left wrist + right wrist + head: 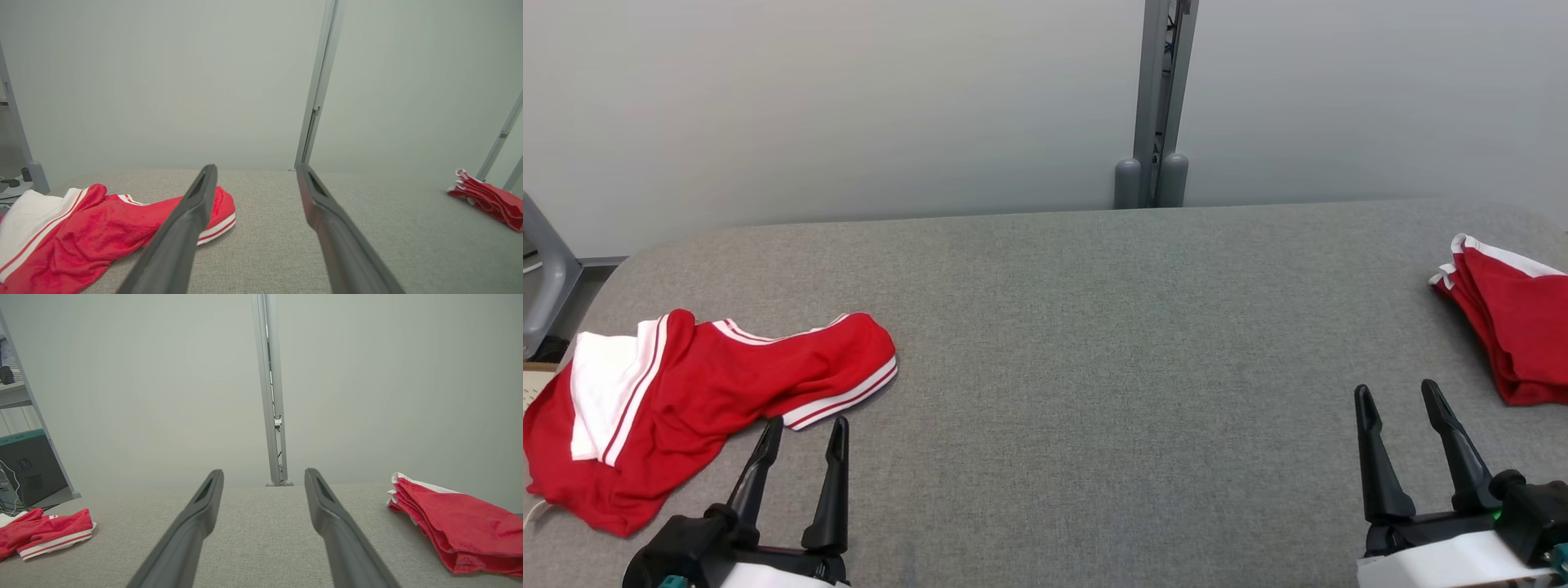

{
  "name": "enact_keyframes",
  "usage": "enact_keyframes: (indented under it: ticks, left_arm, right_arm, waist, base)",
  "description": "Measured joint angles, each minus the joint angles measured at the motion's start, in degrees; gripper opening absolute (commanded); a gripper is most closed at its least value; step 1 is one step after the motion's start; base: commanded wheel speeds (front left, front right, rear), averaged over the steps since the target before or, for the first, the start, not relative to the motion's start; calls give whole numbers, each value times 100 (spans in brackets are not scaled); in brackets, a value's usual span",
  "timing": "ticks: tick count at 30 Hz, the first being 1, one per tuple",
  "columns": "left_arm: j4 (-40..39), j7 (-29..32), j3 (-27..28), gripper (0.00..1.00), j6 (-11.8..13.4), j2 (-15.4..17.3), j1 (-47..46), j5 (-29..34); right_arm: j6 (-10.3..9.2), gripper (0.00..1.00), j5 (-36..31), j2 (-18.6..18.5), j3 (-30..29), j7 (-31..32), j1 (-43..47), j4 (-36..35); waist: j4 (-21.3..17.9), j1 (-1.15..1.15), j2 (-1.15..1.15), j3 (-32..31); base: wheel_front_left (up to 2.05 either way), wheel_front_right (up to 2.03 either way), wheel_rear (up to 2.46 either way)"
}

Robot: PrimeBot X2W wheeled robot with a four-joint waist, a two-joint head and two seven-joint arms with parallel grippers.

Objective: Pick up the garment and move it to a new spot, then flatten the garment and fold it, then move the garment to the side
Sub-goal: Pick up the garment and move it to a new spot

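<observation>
**Item 1, garment** [686, 400]: red cloth with a white panel and red-and-white striped bands. It lies crumpled and unfolded at 8 o'clock on the grey table [1094, 367]. One striped hem points toward 3 o'clock, and the far left part reaches the table's edge.

**Item 2, left gripper** [807, 421]: at 7 o'clock in the head view. The jaws are spread wide with nothing between them. One fingertip lines up with the garment's near edge there, but is well above it and not touching.

**Item 3, right gripper** [1396, 389]: at 5 o'clock. The jaws are equally wide and hold nothing, over bare table.

**Item 4, folded pile** [1515, 327]: red cloth with white trim in stacked layers. It sits at 3 o'clock on the table, well apart from the garment.

**Item 5, post** [1156, 106]: grey and upright, at 12 o'clock behind the table against a pale wall.

**View notes:**
- The right wrist view adds a shelf frame [39, 416] at 9 o'clock with a dark box [24, 469] beneath it. The box's contents are not visible.
- The left wrist view adds two slanted rails [500, 136] at 3 o'clock behind the pile.
- The left wrist view also shows the garment's nap as soft and towel-like.
</observation>
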Motion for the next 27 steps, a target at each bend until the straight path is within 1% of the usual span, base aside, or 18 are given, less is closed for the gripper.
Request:
enact_keyframes:
  ticks: [6, 12, 17, 27]
  left_arm:
    - [58, 0, 23, 100, -26, -21, -16, 52]
    - [118, 0, 83, 100, -49, -38, -99, 98]
    - [178, 1, 142, 100, -49, -45, -112, 157]
    - [310, 0, 314, 100, -19, 12, -137, 203]
  right_arm:
    - [0, 100, -12, 4, 33, 0, -21, 29]
    - [0, 100, 7, 8, 168, 0, -71, 89]
    - [0, 100, 80, 11, 332, 0, -107, 181]
    - [0, 100, 226, 14, 614, 0, -203, 316]
  waist:
    - [42, 0, 0, 1]
    - [268, 0, 0, -11]
    - [600, 0, 0, -34]
    - [1427, 0, 0, -94]
  base:
    - [0, 0, 0]
    - [0, 0, 0]
    - [0, 0, 0]
    - [0, 0, 0]
